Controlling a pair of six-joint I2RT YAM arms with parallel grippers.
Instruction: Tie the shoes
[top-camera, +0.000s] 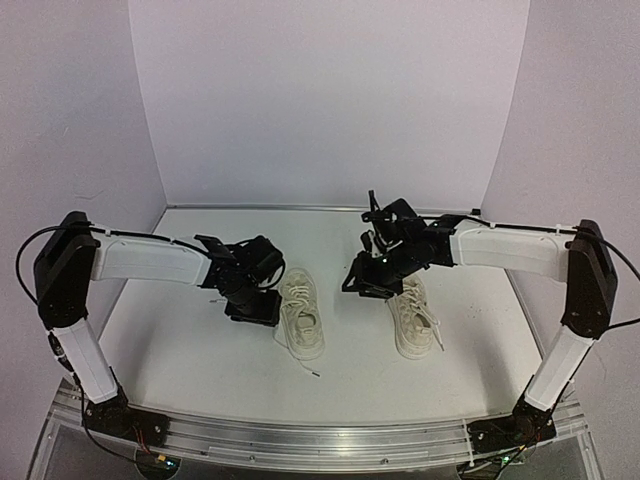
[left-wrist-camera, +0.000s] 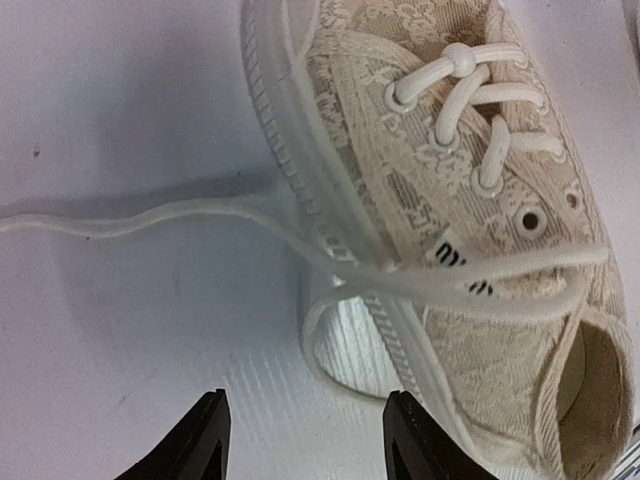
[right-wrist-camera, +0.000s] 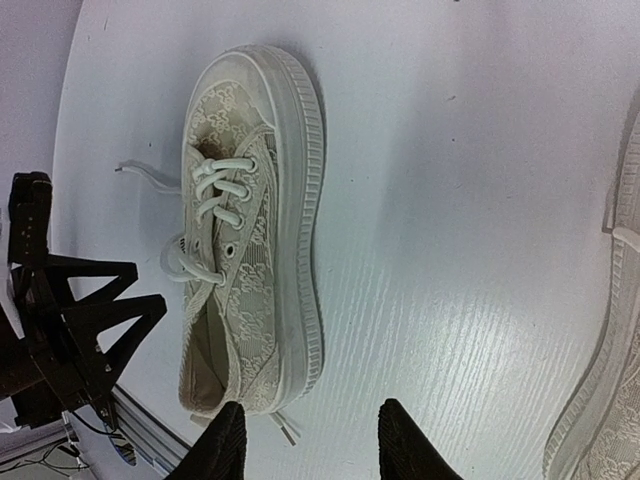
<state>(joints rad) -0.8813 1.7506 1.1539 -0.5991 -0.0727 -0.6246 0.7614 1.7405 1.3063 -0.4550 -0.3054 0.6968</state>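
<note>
Two cream-white lace sneakers lie on the table: the left shoe (top-camera: 300, 316) and the right shoe (top-camera: 413, 318). My left gripper (top-camera: 252, 300) hangs low just left of the left shoe, open and empty. In the left wrist view the shoe (left-wrist-camera: 470, 230) fills the right side. One loose lace (left-wrist-camera: 150, 216) trails left over the table, and a lace loop (left-wrist-camera: 330, 370) lies just ahead of the open gripper (left-wrist-camera: 310, 440). My right gripper (top-camera: 372, 278) hovers between the shoes, open and empty (right-wrist-camera: 312, 450). Its view shows the left shoe (right-wrist-camera: 250, 230) and an edge of the right shoe (right-wrist-camera: 610, 400).
The white table (top-camera: 200, 350) is backed by white walls. A lace end (top-camera: 314, 372) of the left shoe trails toward the front edge. The left arm (right-wrist-camera: 60, 330) shows dark at the left of the right wrist view. A metal rail (top-camera: 300, 440) runs along the near edge.
</note>
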